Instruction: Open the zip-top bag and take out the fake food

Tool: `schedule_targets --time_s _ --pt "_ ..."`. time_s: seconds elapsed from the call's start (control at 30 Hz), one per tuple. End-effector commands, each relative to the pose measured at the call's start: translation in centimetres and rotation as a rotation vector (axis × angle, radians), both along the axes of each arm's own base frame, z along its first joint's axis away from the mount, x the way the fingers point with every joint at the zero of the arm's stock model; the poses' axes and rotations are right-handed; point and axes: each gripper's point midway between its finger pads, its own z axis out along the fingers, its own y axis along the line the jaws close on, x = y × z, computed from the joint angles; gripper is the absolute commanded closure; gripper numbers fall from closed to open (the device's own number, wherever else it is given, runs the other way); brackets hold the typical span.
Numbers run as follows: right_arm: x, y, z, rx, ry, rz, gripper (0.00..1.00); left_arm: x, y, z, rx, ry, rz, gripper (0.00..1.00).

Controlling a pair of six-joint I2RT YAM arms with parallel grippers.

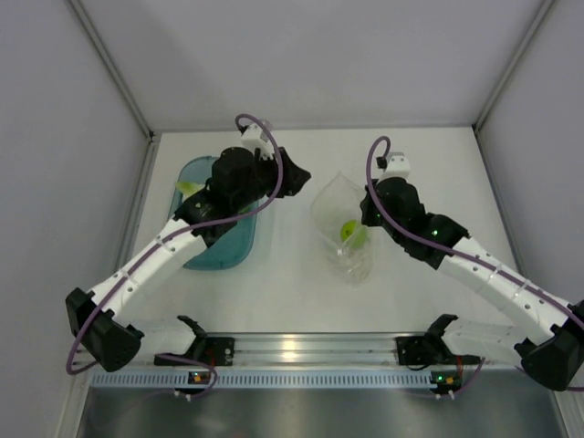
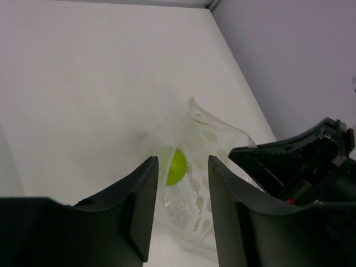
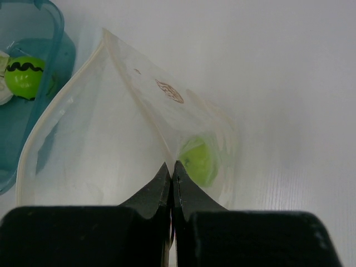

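Right gripper (image 3: 171,167) on zip-top bag (image 3: 111,128), teal tub (image 3: 33,83) beside.

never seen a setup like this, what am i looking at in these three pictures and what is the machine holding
These are two robot arms bolted at the near edge of a white table. One picture looks down from above; the other two come from a camera on each wrist, so the dark shapes at the bottom are each arm's own fingers.

On the table lie a clear zip-top bag and a teal tub. The right end effector is shut, pinching the bag's plastic. A lime-green ball sits inside the bag. The left end effector is open and holds nothing; it hangs between the tub and the bag. In the tub rests a green ball with a dark stripe.
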Motion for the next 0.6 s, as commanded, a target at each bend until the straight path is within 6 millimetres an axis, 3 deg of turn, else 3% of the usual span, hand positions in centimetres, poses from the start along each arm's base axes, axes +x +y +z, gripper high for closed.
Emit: schedule_targets --time_s 0.0,0.03,0.1,0.23,0.27,0.33,0.57 --pt "0.6 0.9 3.2 0.086 -0.056 0.0 1.0 -2.0 -2.8 3.8 -0.112 -0.101 -0.049 0.56" --pt "0.6 1.1 3.4 0.091 -0.058 0.003 1.0 -2.4 -3.5 3.8 -0.122 -0.102 -0.064 0.66" --pt "0.5 1.2 3.4 0.096 -0.057 0.008 1.0 -3.2 -5.2 3.4 -0.124 -0.098 -0.095 0.72" --pt "0.3 1.4 3.7 0.121 -0.057 0.016 1.0 -3.8 -8.1 2.4 -0.126 -0.095 -0.153 0.78" --pt "0.3 1.5 3.9 0.128 -0.062 0.019 1.0 -3.9 -9.1 1.0 -0.1 -0.077 -0.18 0.8" --pt "0.1 1.6 4.2 0.145 -0.068 0.027 1.0 -4.3 -10.7 1.1 -0.124 -0.099 -0.247 0.83" --pt "-0.1 1.5 4.6 0.175 -0.088 0.027 1.0 -5.1 -14.8 -5.1 -0.037 -0.086 -0.399 0.94"
